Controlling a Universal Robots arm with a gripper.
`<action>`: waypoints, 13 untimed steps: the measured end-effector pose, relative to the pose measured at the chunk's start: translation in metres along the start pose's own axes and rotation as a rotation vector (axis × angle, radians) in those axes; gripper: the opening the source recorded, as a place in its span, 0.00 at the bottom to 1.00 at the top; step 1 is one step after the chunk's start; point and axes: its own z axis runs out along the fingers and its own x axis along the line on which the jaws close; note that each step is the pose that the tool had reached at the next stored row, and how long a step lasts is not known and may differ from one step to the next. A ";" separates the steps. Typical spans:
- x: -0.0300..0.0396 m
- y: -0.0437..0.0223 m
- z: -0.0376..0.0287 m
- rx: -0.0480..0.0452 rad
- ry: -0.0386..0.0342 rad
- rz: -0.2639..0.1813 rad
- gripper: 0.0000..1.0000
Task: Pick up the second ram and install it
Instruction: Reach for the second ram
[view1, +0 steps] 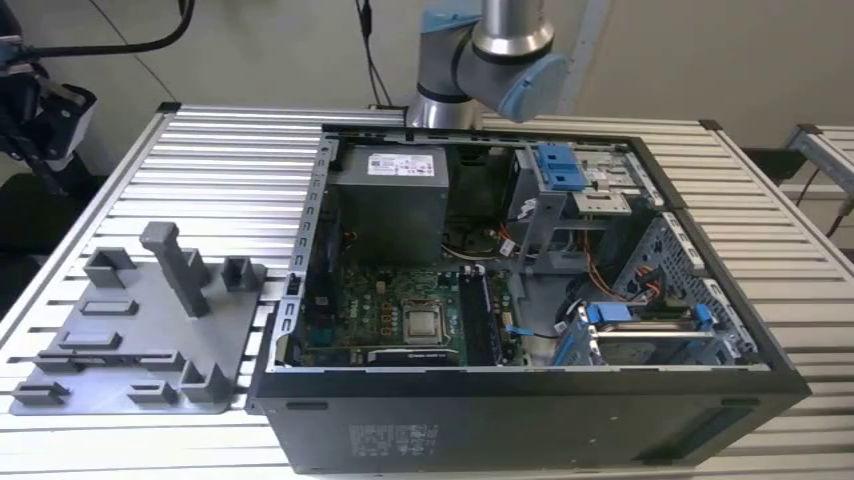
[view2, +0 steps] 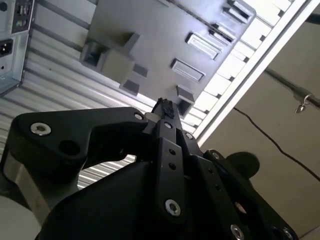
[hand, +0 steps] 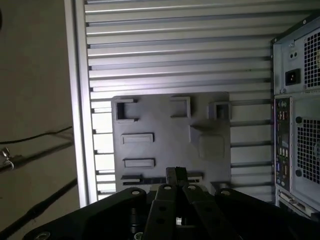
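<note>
Behind the open computer case (view1: 534, 400), at its 12 o'clock in the exterior view, the arm (view1: 487, 60) rises from the slatted table (view1: 227, 170) and bends upward out of the picture. In both wrist views the gripper (hand: 176, 173) hangs high over the grey holder tray (view1: 134, 330), pointing down at it. Its black fingers (view2: 161, 131) meet at the tips, closed, with nothing visible between them. The exterior view looks down into the case, which the wrist views do not. Long dark strips run just at 3 o'clock of the CPU (view1: 423, 322), and the second ram (view1: 483, 315) appears to be the thin dark strip lying in the long holder of the grey tray. The first wrist view shows the case's rear panel (hand: 295, 125) with its sockets, and the table's edge rail (hand: 77, 100) with floor beyond it. The second wrist view shows a cable (view2: 270, 142) trailing on that floor. The tray lies at 8 o'clock of the case, just beside its wall, with an upright post (view1: 178, 265) as its tallest part. Bare slats stretch from the tray toward 12 o'clock.
</note>
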 end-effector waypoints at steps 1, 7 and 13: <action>0.0005 -0.0035 0.0000 0.0000 0.0000 0.000 0.11; 0.0030 -0.0195 0.0001 0.0000 0.0001 0.000 0.11; 0.0071 -0.0257 0.0001 -0.0002 0.0001 -0.019 0.11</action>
